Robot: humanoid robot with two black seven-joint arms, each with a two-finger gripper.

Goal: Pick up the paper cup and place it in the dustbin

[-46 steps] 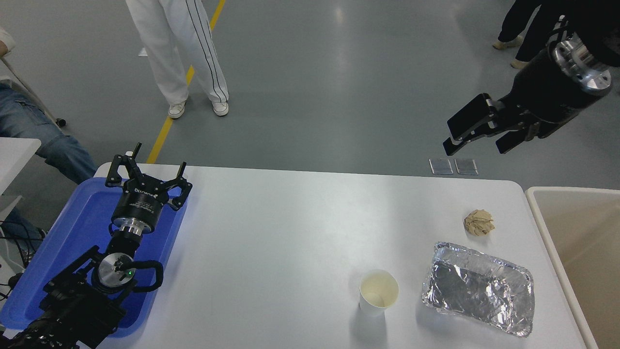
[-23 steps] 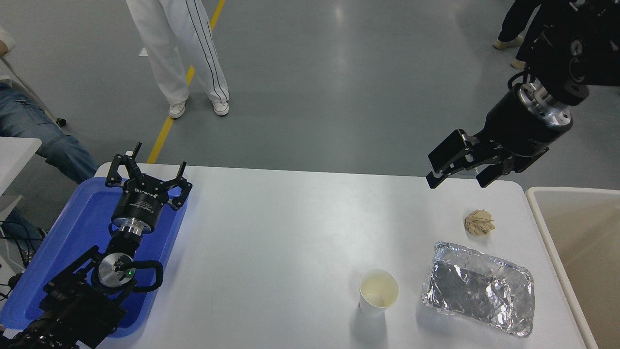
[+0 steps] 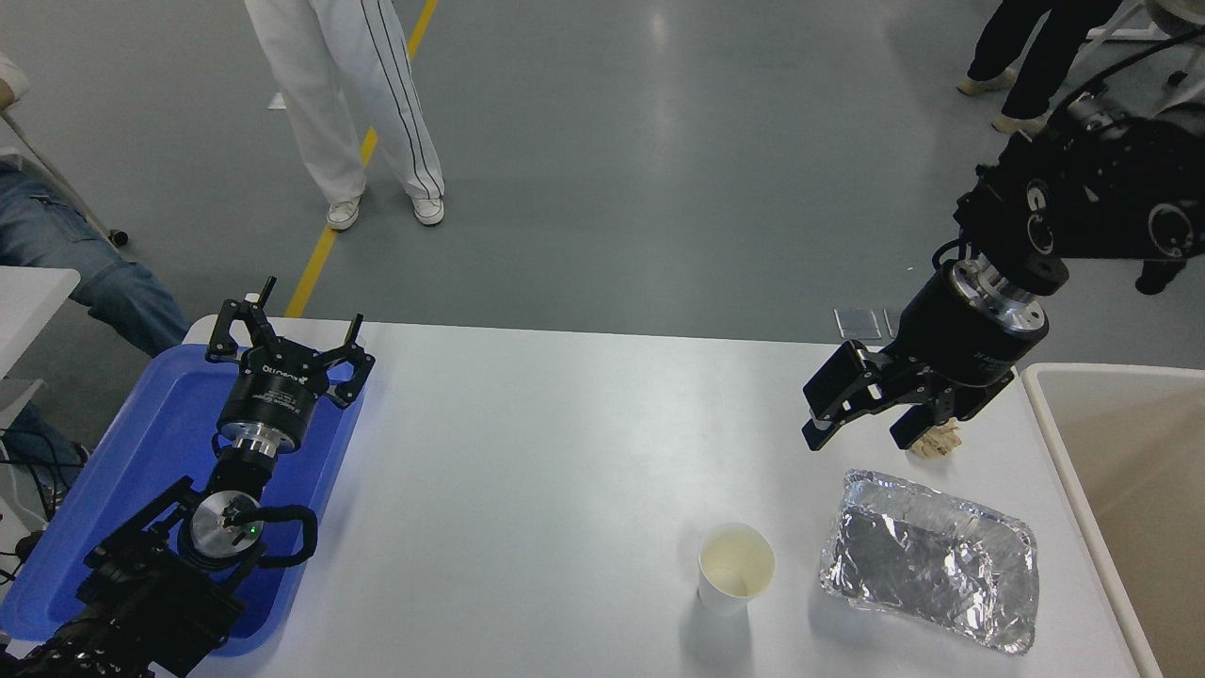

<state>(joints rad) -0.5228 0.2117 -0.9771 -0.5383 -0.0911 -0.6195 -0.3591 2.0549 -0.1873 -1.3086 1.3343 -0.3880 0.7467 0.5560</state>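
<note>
Currently the right end effector (image 3: 864, 420) is hovering released above the table (image 3: 527, 452), well apart from the upright paper cup (image 3: 735, 568). Approach should be steering clear of the foil tray (image 3: 932, 560), straddling the cup's wall, closing gently before the dustbin (image 3: 1120, 461).

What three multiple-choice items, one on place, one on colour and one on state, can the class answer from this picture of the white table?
1. Where does the small white paper cup stand?
A. inside the large beige dustbin
B. upright on the white table, left of the crinkled silver foil tray
C. on the flat blue plastic tray

2. What colour is the tray under the left gripper?
A. blue
B. red
C. green

3. What is the right gripper's state?
A. shut on the cup
B. open and empty
C. shut on the foil tray

Answers:
1 B: the cup stands beside the foil tray, not in the dustbin.
2 A: the left gripper is parked over the blue tray.
3 B: the right gripper holds nothing.
</note>
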